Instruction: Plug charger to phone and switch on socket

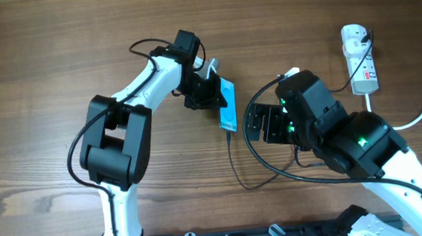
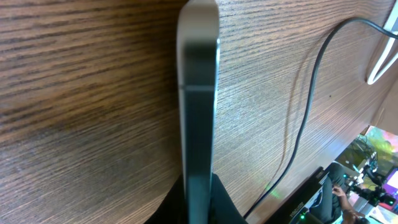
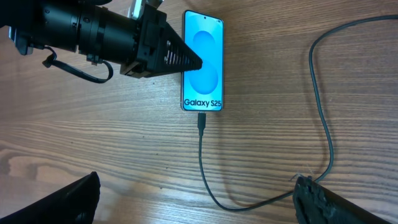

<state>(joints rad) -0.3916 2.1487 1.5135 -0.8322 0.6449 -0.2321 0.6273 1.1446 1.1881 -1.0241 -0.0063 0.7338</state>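
While the left gripper point(image 3: 194, 63) clamps the phone point(image 3: 208, 81) by its edge to steady it, the plug of the charger point(image 3: 200, 149) sits in its port end; the right gripper point(image 3: 202, 202) gapes empty

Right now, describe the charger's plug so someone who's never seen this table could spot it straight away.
Find the bright cyan phone near the middle of the wooden table, held by the left claw. At its end marked Galaxy lies the small dark plug of the thin black charger. Unlike the thick white cable, it is slim and black.
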